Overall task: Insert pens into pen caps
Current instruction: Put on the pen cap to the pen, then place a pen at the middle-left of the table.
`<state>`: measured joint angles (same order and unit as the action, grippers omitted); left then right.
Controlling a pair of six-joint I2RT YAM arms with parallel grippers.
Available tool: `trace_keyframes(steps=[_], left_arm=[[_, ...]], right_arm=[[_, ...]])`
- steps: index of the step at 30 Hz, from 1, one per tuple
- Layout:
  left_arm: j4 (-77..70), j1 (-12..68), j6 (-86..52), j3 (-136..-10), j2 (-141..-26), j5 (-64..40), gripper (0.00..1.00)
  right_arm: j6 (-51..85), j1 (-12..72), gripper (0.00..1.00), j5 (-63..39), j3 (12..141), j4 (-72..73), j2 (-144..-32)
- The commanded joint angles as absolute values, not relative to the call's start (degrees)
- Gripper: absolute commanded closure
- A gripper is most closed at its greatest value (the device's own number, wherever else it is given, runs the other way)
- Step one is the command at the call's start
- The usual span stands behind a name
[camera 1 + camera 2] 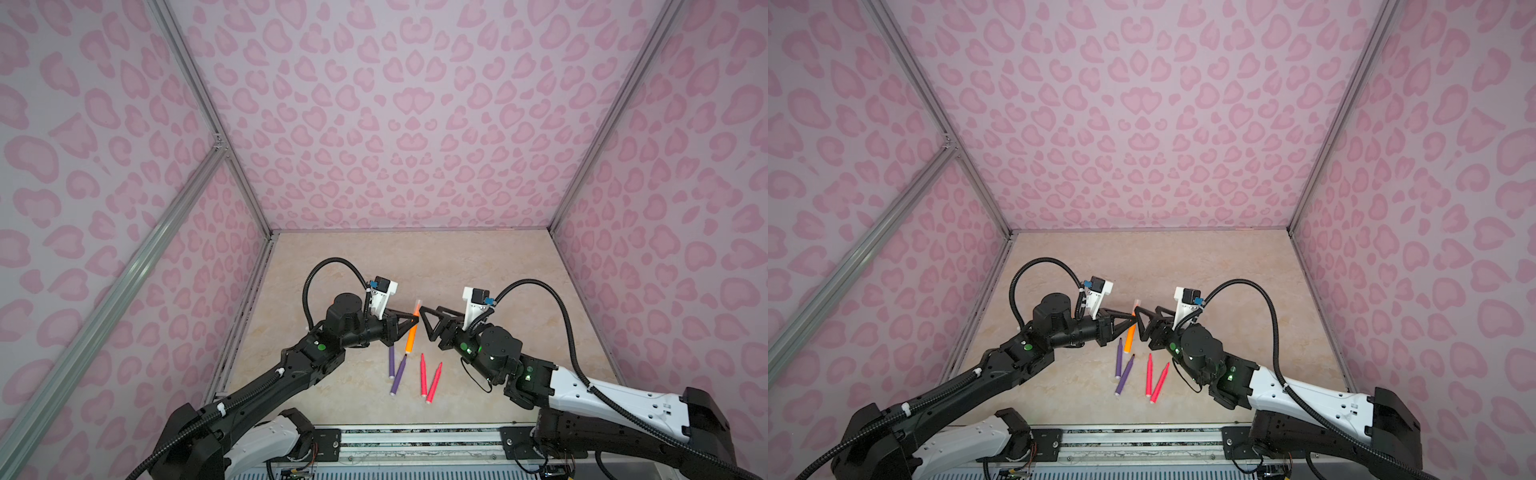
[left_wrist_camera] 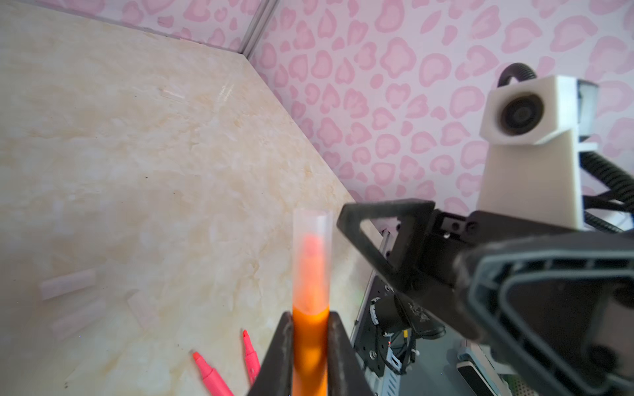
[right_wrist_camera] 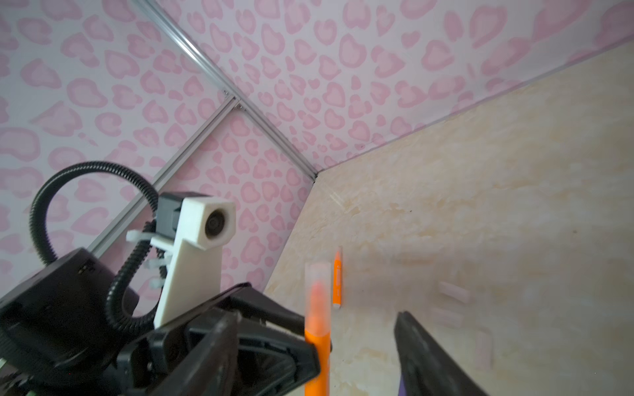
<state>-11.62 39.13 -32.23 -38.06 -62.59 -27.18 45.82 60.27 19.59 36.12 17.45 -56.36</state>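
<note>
Pink blotch-patterned walls are enclosing a beige marbled tabletop. Above its middle, the left gripper is clamping a slim orange marker pen by its barrel, and a clear plastic tube cap is sitting over the pen's tip. The right gripper is hovering just beside that cap with its jaws standing apart, holding nothing. Two purple marker pens and two pink-red marker pens are lying uncapped nearer the robot. A second orange pen and loose clear caps are resting elsewhere on the tabletop.
</note>
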Motion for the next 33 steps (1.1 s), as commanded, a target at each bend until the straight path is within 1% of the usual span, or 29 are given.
trace_keyframes(steps=[1, 4, 7, 9, 12, 16, 24, 33], left_arm=[[-6.43, 38.72, -31.38, -39.84, -64.07, -15.99, 0.97], [-0.71, 37.21, -31.80, -41.22, -65.83, -7.24, 0.97], [2.08, 33.01, -33.93, -40.95, -67.46, -3.40, 0.97], [6.72, 30.17, -36.07, -41.82, -69.11, 1.46, 0.97], [11.96, 25.85, -37.38, -43.26, -72.31, 4.99, 0.97], [16.06, 22.67, -37.81, -45.71, -77.20, 6.35, 0.97], [21.49, 21.68, -36.83, -52.34, -88.91, 9.18, 0.97], [24.47, 20.34, -36.62, -55.92, -95.87, 8.30, 0.97]], right_arm=[[44.87, 57.69, 0.16, 21.65, 36.71, 10.06, -54.10], [42.74, 57.10, 0.16, 24.70, 35.05, 8.95, -50.65], [42.00, 57.02, 0.18, 28.61, 32.22, 7.14, -47.18], [41.98, 56.36, 0.18, 30.47, 29.80, 7.06, -44.74], [41.51, 55.20, 0.18, 29.88, 28.75, 6.24, -41.74], [40.79, 55.11, 0.18, 31.53, 27.78, 5.17, -39.47], [40.30, 55.02, 0.18, 32.96, 28.35, 1.70, -37.36], [40.97, 55.07, 0.18, 32.35, 28.34, -0.32, -37.95]])
